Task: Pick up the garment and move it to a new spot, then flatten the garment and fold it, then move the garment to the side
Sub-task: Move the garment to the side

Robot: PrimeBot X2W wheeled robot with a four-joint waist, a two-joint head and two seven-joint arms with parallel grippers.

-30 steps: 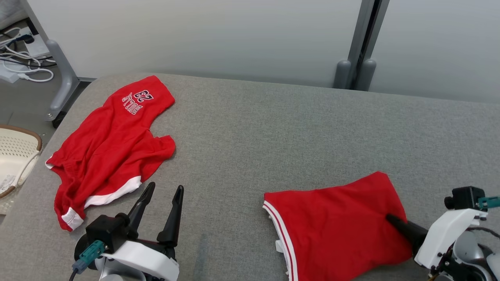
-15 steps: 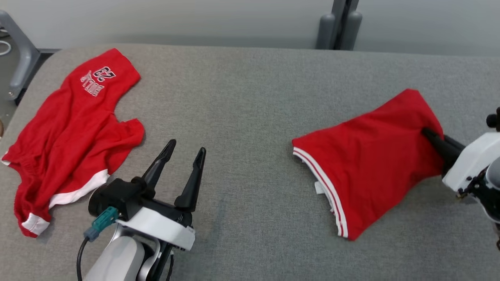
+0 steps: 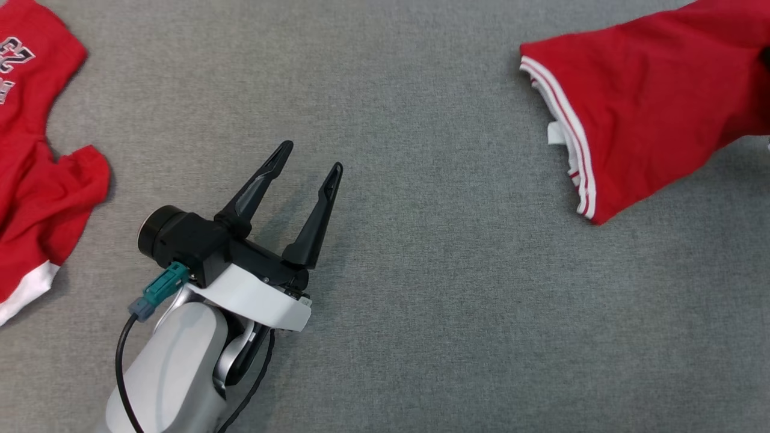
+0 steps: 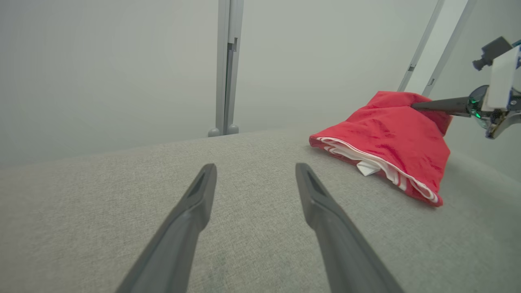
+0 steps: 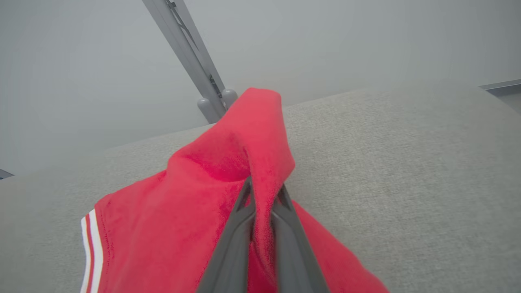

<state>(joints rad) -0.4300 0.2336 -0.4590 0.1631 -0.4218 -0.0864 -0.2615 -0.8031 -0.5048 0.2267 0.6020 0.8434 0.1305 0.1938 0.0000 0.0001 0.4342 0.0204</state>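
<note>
Pinching folded red garment [image 3: 637,102] by the middle of one end, right gripper [image 5: 262,191] clamped; left gripper [image 3: 313,157] spread, empty. Dragging it across the table [image 3: 421,300] could pull folds loose.

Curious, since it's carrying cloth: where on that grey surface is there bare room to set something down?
Bare: the wide grey surface between the crumpled jersey at left and the folded garment at upper right, around the open left gripper. Crowded: upper right, where the right gripper pinches the garment.
</note>
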